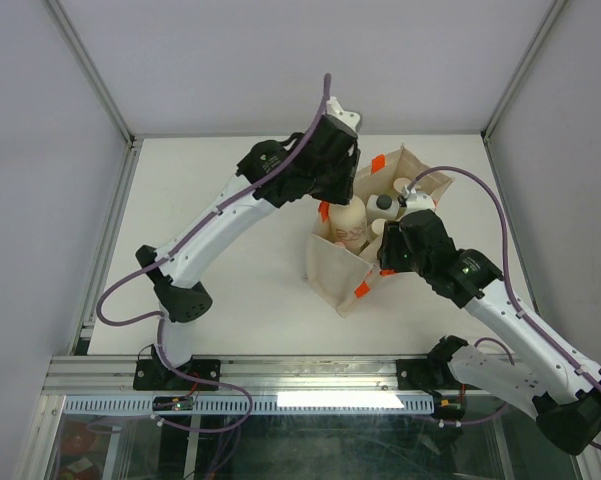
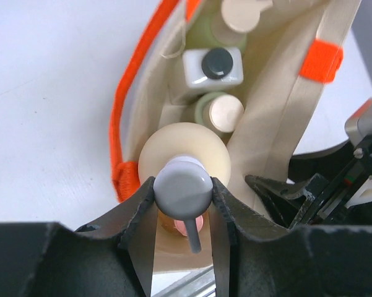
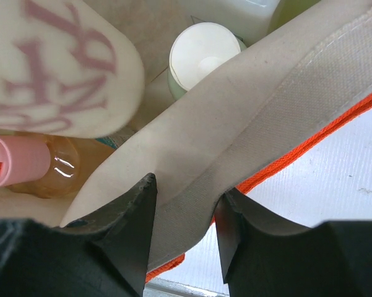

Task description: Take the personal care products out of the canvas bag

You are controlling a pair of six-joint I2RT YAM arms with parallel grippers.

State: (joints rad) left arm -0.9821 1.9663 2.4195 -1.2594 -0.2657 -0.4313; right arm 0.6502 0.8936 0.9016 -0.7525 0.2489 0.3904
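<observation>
1. From the top view, the bag (image 1: 332,268) stood open on the table (image 1: 200,170), well right of centre, with both arms reaching to it from either side.
2. The left gripper (image 2: 183,189) pinched the grey head of the pump bottle (image 2: 184,154), one finger on each side. The top view hid this grip under the wrist and showed only the bottle's cream body with pink lettering, upright in the left end of the bag.
3. The right gripper (image 3: 187,192) was clamped on the bag's right wall, with cloth filling the gap between its fingers. In the top view it sat at the bag's near right rim, but the grip itself could not be seen.
4. The left wrist view looked straight down into the bag. Past the pump bottle stood a cream-capped bottle (image 2: 221,111), then a dark-capped bottle (image 2: 215,65), and another cream cap was cut off at the frame's top edge.
5. The right wrist view showed the pink-capped bottle (image 3: 37,164), amber-bodied and low in the bag beside the pump bottle.
6. An orange strap (image 2: 119,124) ran along the bag's left rim in the left wrist view.
</observation>
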